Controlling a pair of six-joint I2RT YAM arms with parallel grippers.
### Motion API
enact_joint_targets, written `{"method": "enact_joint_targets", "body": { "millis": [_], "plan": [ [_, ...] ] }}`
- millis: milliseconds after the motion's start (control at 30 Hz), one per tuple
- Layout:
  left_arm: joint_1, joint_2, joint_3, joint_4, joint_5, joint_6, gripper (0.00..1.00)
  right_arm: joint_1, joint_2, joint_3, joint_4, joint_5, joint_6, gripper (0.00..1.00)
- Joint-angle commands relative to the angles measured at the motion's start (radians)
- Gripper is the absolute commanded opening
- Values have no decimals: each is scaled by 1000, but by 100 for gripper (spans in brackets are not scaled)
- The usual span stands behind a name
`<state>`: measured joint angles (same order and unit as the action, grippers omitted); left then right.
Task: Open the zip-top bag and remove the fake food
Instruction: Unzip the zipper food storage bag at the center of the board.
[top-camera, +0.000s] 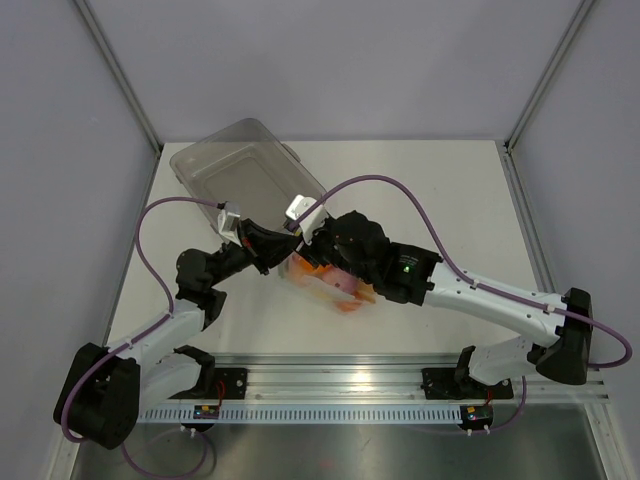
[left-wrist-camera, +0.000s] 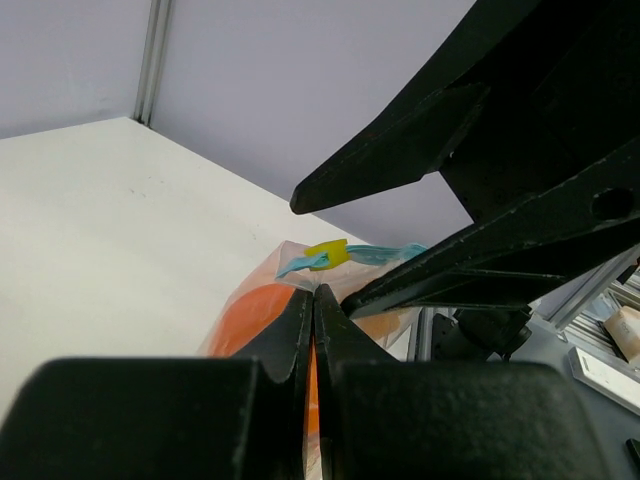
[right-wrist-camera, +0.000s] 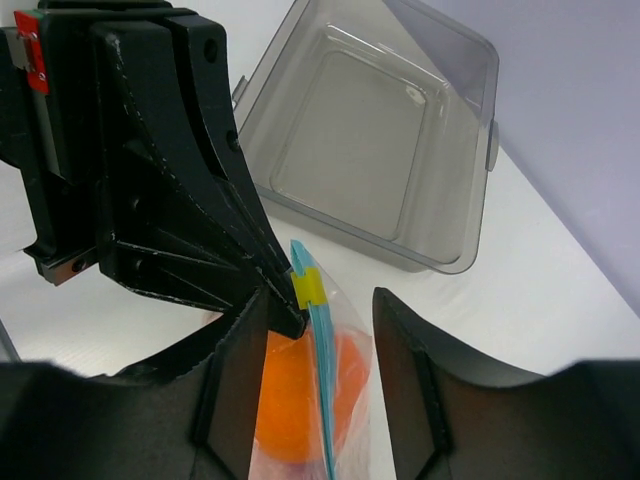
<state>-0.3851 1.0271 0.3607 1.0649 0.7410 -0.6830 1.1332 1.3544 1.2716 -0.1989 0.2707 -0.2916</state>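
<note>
The zip-top bag (top-camera: 335, 290) hangs from my left gripper above the table's middle between both arms, with orange fake food (right-wrist-camera: 290, 400) showing through its clear plastic. Its light-blue zip strip (right-wrist-camera: 323, 380) stands on edge with a yellow slider (right-wrist-camera: 307, 288) near the end. My left gripper (left-wrist-camera: 315, 292) is shut, pinching the bag's plastic just below the slider (left-wrist-camera: 326, 256). My right gripper (right-wrist-camera: 318, 310) is open, with one finger on each side of the zip strip and neither touching it. In the top view the left gripper (top-camera: 280, 258) and right gripper (top-camera: 305, 245) meet tip to tip over the bag.
A rigid clear tub (top-camera: 245, 170) stands empty and tilted at the back left, just beyond the grippers; the right wrist view shows the tub (right-wrist-camera: 460, 250) close behind the bag. Purple cables loop over both arms. An aluminium rail (top-camera: 400, 385) runs along the near edge.
</note>
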Motion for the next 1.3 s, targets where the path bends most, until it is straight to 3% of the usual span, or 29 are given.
{"method": "enact_joint_targets", "body": {
  "millis": [0, 633, 933, 1267],
  "plan": [
    [-3, -21, 40, 67, 18, -4, 0, -6, 6, 51, 64, 15, -37, 50],
    [-3, -25, 30, 89, 21, -13, 0, -6, 12, 48, 84, 22, -23, 17],
    [-1, -33, 32, 69, 11, -15, 0, -4, -29, 14, 75, -2, 14, 10],
    [3, -50, 43, 20, 5, -23, 0, -4, -69, -37, 58, 1, 28, 9]
  ]
}}
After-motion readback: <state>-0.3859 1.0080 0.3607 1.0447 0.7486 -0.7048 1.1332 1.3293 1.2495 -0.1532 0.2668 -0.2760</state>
